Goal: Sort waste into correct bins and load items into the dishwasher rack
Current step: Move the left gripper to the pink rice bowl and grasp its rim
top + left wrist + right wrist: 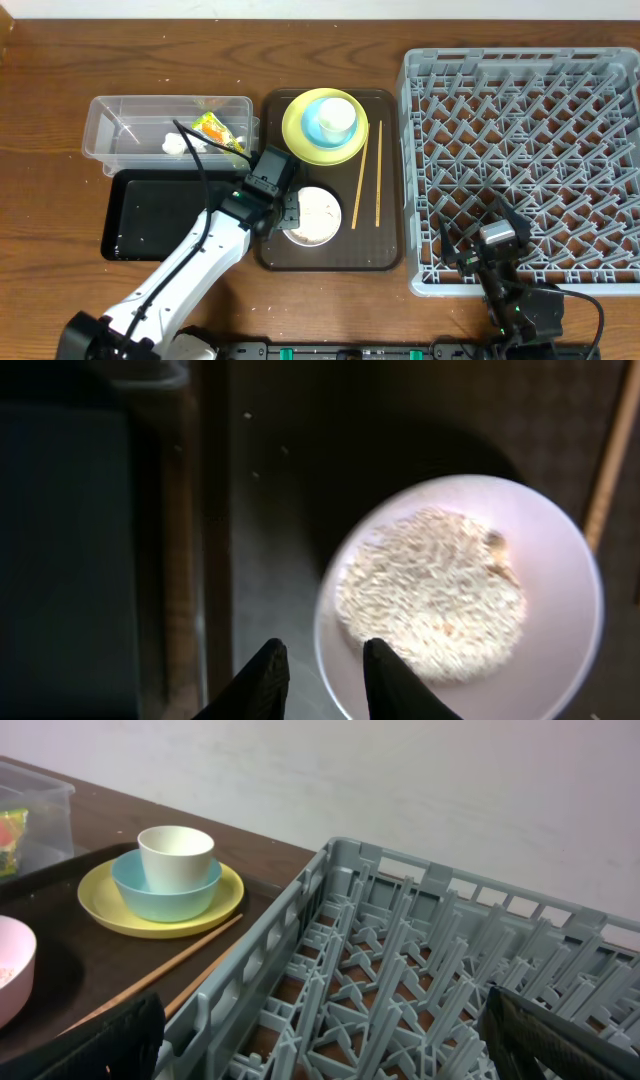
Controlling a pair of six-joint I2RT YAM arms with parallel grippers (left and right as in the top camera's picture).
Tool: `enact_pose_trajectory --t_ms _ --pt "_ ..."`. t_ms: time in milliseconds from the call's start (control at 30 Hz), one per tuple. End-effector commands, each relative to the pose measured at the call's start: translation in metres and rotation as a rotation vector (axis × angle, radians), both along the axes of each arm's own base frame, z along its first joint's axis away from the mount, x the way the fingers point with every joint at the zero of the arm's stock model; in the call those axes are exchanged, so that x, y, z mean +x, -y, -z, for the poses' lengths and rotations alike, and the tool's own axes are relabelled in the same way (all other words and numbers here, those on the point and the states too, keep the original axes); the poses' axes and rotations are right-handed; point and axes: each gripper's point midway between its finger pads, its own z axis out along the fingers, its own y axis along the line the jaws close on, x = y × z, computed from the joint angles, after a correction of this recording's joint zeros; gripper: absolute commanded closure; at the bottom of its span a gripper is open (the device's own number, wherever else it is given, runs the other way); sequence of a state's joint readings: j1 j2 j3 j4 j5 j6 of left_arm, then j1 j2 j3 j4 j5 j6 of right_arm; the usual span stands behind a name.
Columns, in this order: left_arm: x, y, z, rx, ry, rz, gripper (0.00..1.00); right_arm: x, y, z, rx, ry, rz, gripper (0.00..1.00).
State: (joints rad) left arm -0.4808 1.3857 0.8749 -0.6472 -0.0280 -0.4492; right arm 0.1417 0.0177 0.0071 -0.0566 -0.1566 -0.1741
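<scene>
- Broadly, the dishwasher rack (520, 170) fills the right of the desk and holds no dishes yet. The right gripper (330, 1050) hangs over its near edge, fingers spread wide and holding nothing.
- Left of the rack, the brown serving tray (385, 250) carries the yellow plate (300, 148) with the blue bowl (312, 130) and white cup (338, 118) stacked on it. The chopsticks (368, 175) lie beside that stack, and the whitish bowl (320, 215) sits at the near end of the tray.
- Further left, the clear tub (100, 125) already holds the snack wrapper (215, 128) and the white scrap (175, 145). The black tub (150, 215) lies just beside the tray.
- The step in hand looks like emptying the bowl of its waste. The left gripper (322, 660) is at the bowl's left rim, one finger outside and one over the inside. Its gap is narrow and seems not yet pinched on the rim.
- The rice (430, 595) lies heaped in the bowl's middle, just beyond the fingertips.
- Next, I judge, the gripper must close on the rim, lift the bowl level and carry it left. Tipped over a tub, the grains fall there rather than on the desk.
</scene>
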Motion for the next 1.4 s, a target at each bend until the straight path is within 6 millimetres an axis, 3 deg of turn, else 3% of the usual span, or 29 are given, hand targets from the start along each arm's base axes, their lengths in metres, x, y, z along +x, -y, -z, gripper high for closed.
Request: enact_pose_trajectory --t_ms 0,200,333,533,867,1000,1100,1133,1233,1367 --pt "0.000 -0.009 0.014 0.062 -0.026 -0.029 0.71 0.000 -0.002 0.002 -0.010 -0.005 -0.009 0.01" --pt "-0.002 -0.003 0.039 0.063 -0.101 -0.020 0.72 0.000 -0.002 0.002 -0.011 -0.005 -0.009 0.01" --pt "-0.004 0.008 0.045 0.013 -0.134 -0.004 0.72 0.000 -0.002 0.002 -0.010 -0.005 -0.009 0.01" --pt "0.000 0.006 0.044 0.023 -0.116 -0.008 0.88 0.000 -0.002 0.002 -0.010 -0.005 -0.009 0.01" --pt "0.024 -0.026 0.035 0.207 0.024 -0.076 0.90 0.000 -0.002 0.002 -0.010 -0.005 -0.009 0.01" --pt "0.034 -0.031 0.031 0.234 0.072 -0.093 0.83 0.000 -0.002 0.002 -0.010 -0.005 -0.009 0.01" --pt "0.036 -0.029 0.030 0.230 0.082 -0.091 0.48 0.000 -0.002 0.002 -0.011 -0.005 -0.009 0.01" --pt "0.037 -0.029 0.028 0.228 0.086 -0.092 0.43 0.000 -0.002 0.002 -0.010 -0.005 -0.009 0.01" --pt "0.043 -0.026 0.017 0.211 0.111 -0.096 0.42 0.000 -0.002 0.002 -0.010 -0.005 -0.009 0.01" --pt "0.048 -0.016 -0.013 0.144 0.155 -0.091 0.46 0.000 -0.002 0.002 -0.010 -0.005 -0.009 0.01"
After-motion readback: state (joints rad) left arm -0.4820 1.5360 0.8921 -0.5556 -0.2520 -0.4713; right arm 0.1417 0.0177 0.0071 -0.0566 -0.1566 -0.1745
